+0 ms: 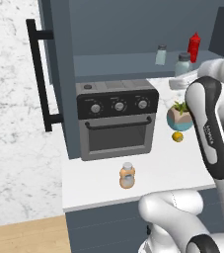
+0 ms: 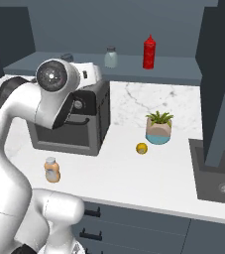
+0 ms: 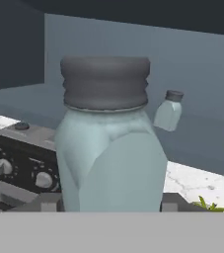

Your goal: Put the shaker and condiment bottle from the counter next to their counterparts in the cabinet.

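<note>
No words, brands or numbers can be read anywhere. The orange bottle (image 1: 127,176) on the counter (image 1: 158,173) carries a pale label band, but it is blank at this size. The toaster oven (image 1: 117,118) has three knobs with tiny marks around them (too small to make out). The white arm (image 1: 209,133) bears a thin grey marking along its dark strip, illegible.

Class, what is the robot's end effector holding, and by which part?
The small translucent pale blue-grey shaker with the grey cap, gripped low on its body, below the cap.
</note>
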You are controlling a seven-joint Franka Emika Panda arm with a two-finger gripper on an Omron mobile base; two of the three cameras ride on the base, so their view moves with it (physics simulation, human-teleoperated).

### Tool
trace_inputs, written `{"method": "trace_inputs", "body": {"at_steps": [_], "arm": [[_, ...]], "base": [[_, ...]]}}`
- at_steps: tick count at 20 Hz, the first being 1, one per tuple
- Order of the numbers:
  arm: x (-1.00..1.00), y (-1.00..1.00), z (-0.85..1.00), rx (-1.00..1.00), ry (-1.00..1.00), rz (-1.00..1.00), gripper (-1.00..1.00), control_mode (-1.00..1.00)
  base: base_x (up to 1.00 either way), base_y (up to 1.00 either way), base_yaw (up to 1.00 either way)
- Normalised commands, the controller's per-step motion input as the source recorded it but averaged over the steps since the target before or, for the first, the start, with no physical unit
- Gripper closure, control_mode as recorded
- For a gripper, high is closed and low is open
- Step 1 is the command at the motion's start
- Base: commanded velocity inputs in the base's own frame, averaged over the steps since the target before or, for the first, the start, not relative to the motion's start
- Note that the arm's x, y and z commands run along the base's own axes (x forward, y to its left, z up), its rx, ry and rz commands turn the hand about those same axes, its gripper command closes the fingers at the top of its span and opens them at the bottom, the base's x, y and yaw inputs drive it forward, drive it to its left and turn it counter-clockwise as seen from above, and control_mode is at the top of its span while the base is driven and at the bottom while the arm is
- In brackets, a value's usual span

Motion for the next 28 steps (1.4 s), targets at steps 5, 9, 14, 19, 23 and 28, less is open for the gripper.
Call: {"method": "trace_inputs", "body": {"at_steps": [5,9,14,19,23,28], "arm": [[0.27,0.09,0.1,0.0,0.0,-0.22,1.0,-1.0],[0.38,0.08,0.22,0.0,0.0,-0.18,1.0,-1.0],[0.24,0.01,0.0,0.0,0.0,-0.14,1.0,-1.0],[0.28,0.08,-0.09,0.0,0.0,-0.13,1.0,-1.0],[0.25,0.13,0.0,0.0,0.0,-0.13,1.0,-1.0],[0.24,0.03,0.0,0.04,0.0,-0.07,1.0,-1.0]], "base": [[0.0,0.0,0.0],[0.0,0.0,0.0],[0.0,0.0,0.0],[0.0,0.0,0.0],[0.0,0.0,0.0],[0.0,0.0,0.0]]}}
